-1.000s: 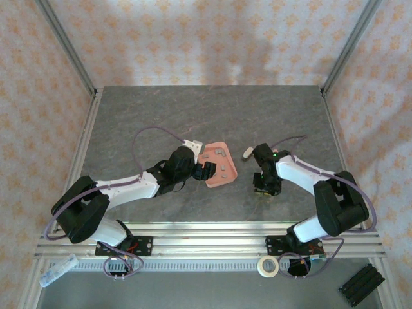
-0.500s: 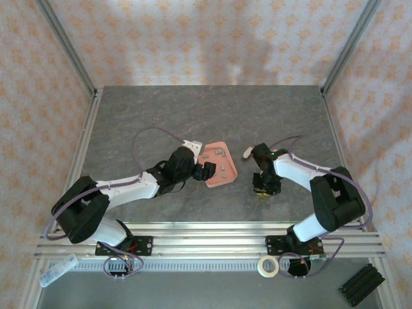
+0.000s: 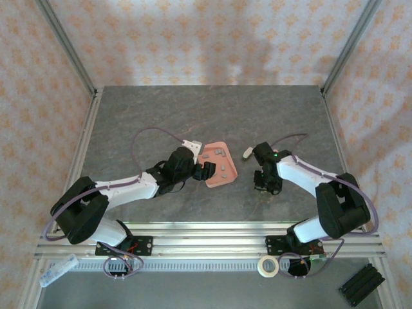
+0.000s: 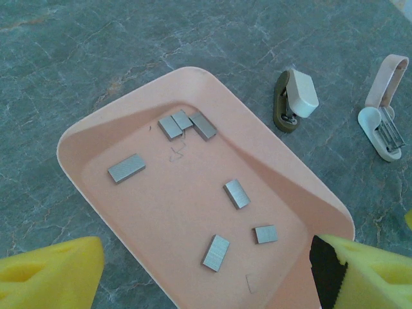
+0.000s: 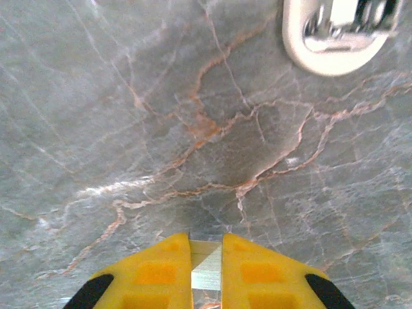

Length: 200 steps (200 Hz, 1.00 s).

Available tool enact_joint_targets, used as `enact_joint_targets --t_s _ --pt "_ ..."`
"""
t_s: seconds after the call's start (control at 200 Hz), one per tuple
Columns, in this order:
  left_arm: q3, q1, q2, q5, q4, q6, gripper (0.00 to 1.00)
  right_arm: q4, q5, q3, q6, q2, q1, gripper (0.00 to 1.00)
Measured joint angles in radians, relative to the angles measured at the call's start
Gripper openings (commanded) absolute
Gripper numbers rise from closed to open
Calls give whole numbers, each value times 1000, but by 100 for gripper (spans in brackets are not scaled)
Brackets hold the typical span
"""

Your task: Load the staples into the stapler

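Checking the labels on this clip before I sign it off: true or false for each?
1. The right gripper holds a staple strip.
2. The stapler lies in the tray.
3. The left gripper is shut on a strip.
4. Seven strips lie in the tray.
1. True. The right gripper pinches a staple strip between its fingers.
2. False. The stapler lies on the table, beside the tray.
3. False. The left gripper is open, its fingers wide on either side of the tray's near end, holding nothing.
4. True. Seven strips lie loose on the tray's floor.
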<state>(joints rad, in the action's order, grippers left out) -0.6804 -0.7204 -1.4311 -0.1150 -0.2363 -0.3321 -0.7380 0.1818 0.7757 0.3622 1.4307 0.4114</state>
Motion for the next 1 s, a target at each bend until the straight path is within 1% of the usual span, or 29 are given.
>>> enact_joint_targets --t_s 0.536,1.001 --pt "16 0 3 -1 -31 -10 84 60 -52 -20 -27 -98 0 14" --pt "17 0 3 -1 -55 -10 84 97 -62 -22 -55 -108 0 13"
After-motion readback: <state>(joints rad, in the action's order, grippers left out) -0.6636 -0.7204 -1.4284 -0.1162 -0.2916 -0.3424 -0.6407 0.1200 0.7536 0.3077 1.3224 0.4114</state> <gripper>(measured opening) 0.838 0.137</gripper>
